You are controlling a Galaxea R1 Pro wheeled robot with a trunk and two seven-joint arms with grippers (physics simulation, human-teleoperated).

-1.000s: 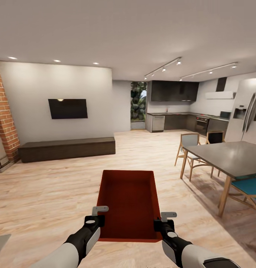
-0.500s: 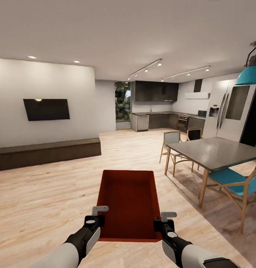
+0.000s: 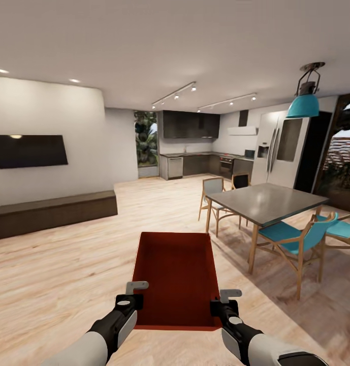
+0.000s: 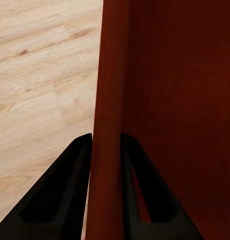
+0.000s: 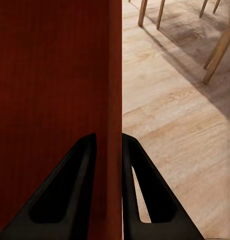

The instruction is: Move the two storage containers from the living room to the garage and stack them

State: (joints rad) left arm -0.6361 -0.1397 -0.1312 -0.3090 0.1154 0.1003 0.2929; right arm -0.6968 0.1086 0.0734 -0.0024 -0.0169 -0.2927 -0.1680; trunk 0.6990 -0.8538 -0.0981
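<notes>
I hold one red-orange storage container (image 3: 175, 277) level in front of me, above the light wood planks of the living room floor (image 3: 58, 274). My left gripper (image 3: 134, 300) is shut on its left wall near the close corner; in the left wrist view the black fingers (image 4: 70, 190) pinch that wall (image 4: 107, 125). My right gripper (image 3: 219, 303) is shut on the right wall, its fingers (image 5: 70, 195) clamped on either side of the wall (image 5: 114, 100). The container is empty inside. The second container is out of view.
A grey dining table (image 3: 266, 202) with wooden and teal chairs (image 3: 291, 239) stands to the right. A low dark bench (image 3: 48, 213) runs under the wall TV (image 3: 27, 151) at left. The kitchen (image 3: 195, 152) lies ahead, with a teal pendant lamp (image 3: 306, 104).
The whole view has swung to the right: the fireplace and TV slid left, as did the dining table and chairs, and the pendant lamp came in. The container and both grippers kept their place.
</notes>
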